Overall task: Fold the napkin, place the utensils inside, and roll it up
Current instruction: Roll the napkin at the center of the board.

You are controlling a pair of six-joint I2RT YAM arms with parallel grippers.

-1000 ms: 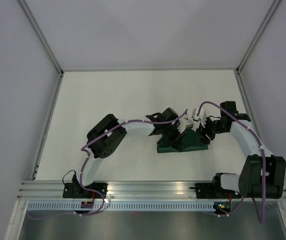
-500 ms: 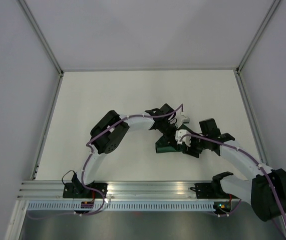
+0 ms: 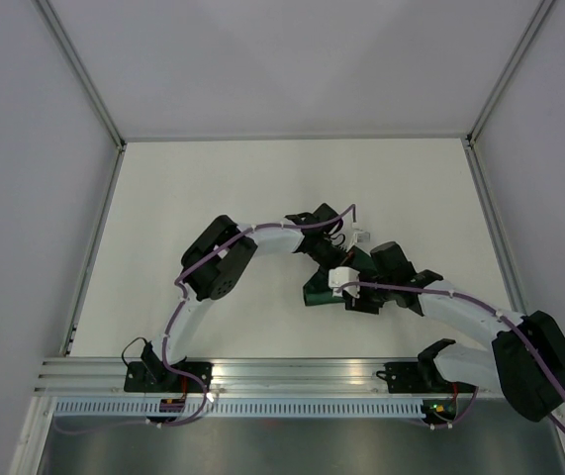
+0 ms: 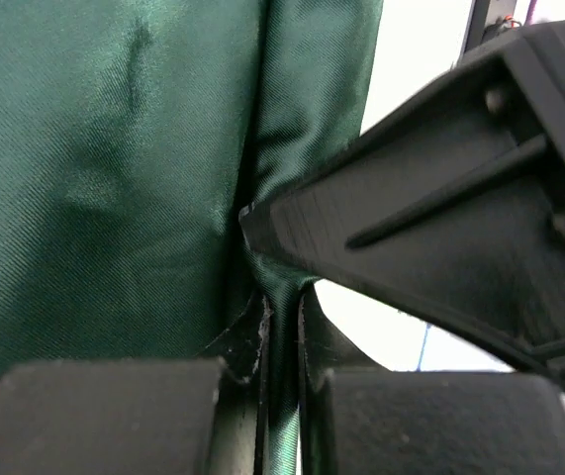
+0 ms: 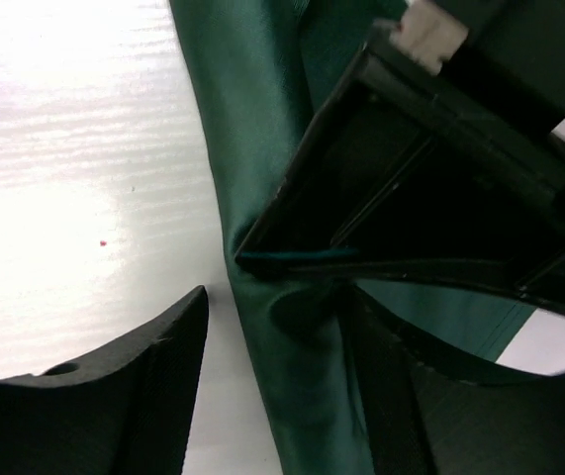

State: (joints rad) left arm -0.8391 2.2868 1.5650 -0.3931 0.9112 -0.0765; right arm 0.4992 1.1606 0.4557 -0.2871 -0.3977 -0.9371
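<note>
**Left pincer nipping a fold of napkin, right pincer spread around it**

Seen from overhead, the napkin (image 3: 316,291) is a small, bunched dark green heap on the white worktop (image 3: 262,188), a little toward 4 o'clock from the worktop's middle. Both my arms bend in over it and cover most of it. Green shows at the heap's 8 o'clock corner and in a sliver between my wrists.

My left pincer (image 3: 344,265) reaches in from 10 o'clock. In its own camera, my left pincer (image 4: 282,332) is pressed together on a thin, upright ridge of the napkin (image 4: 114,178). The satin cloth runs up from between the tips toward 12 o'clock and fills the left half of that view. A black finger (image 4: 421,237) of my right pincer comes in from 3 o'clock, its tip touching the same ridge just above my grip.

My right pincer (image 3: 358,297) comes from 4 o'clock. In its own camera, my right pincer (image 5: 272,336) stands spread. One finger (image 5: 114,386) is over bare worktop (image 5: 64,148) at 7 o'clock, clear of the cloth. The other finger (image 5: 381,386), at 5 o'clock, is against the napkin (image 5: 228,99). A band of napkin runs between the two from 12 to 6 o'clock. The black body of my left pincer (image 5: 411,188) fills 1 to 3 o'clock, its tip down on the cloth.
</note>
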